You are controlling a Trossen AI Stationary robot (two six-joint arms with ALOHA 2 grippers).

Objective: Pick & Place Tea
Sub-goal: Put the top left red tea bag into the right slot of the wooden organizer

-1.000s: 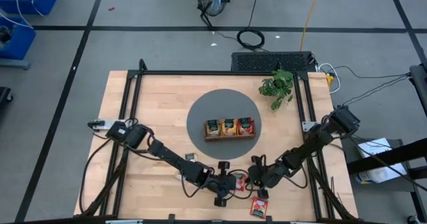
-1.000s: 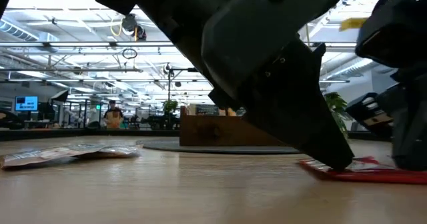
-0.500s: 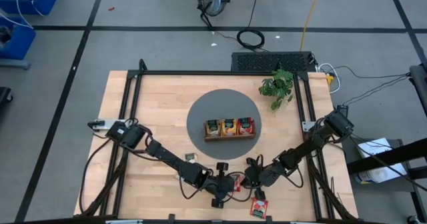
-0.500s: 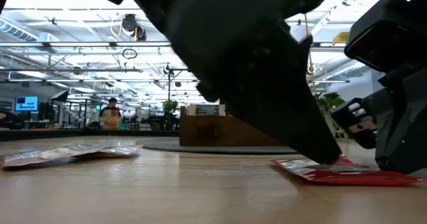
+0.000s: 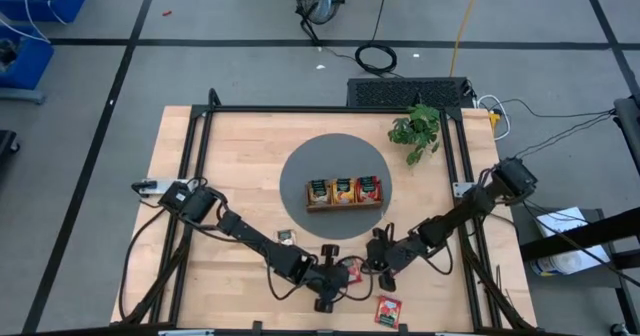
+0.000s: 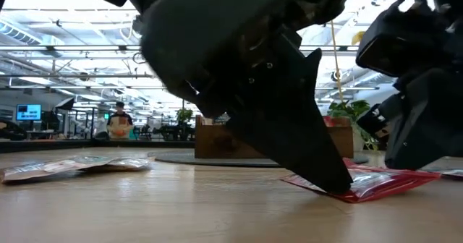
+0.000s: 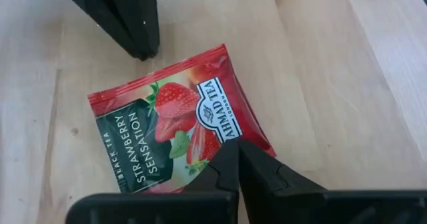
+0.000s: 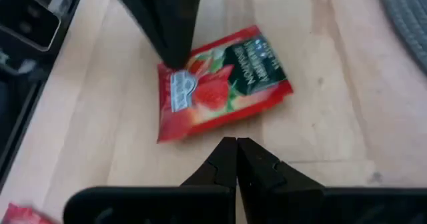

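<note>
A red strawberry tea sachet (image 7: 167, 127) lies flat on the wood near the table's front edge, also seen in the high view (image 5: 352, 269). My left gripper (image 7: 237, 147) is shut, and its tips stand on the sachet. My right gripper (image 8: 235, 142), also shut, points at the sachet's opposite long edge from the right; a thin strip of wood shows between them. Another red sachet (image 5: 388, 309) lies nearer the front edge. A pale one (image 5: 287, 236) lies to the left. The wooden tray (image 5: 345, 204) holds sachets in its three compartments. My left gripper presses its shut fingertips (image 6: 336, 185) down on the sachet's top face, just inside one long edge near the white brand label (image 7: 217, 121). The fingers slant down from the table's left. The sachet lies on the wood under them.
The tray stands on a round grey mat (image 5: 300, 166) at the table's middle. A small green plant (image 5: 415, 131) stands at the far right. Black frame rails run along the table's left and right sides. Bare wood lies left of the mat and in front of it.
My right gripper has moved toward the table's left, closing on my left gripper. The red sachet has slid a little to the left along the wood, with my left gripper's tips staying on it.
</note>
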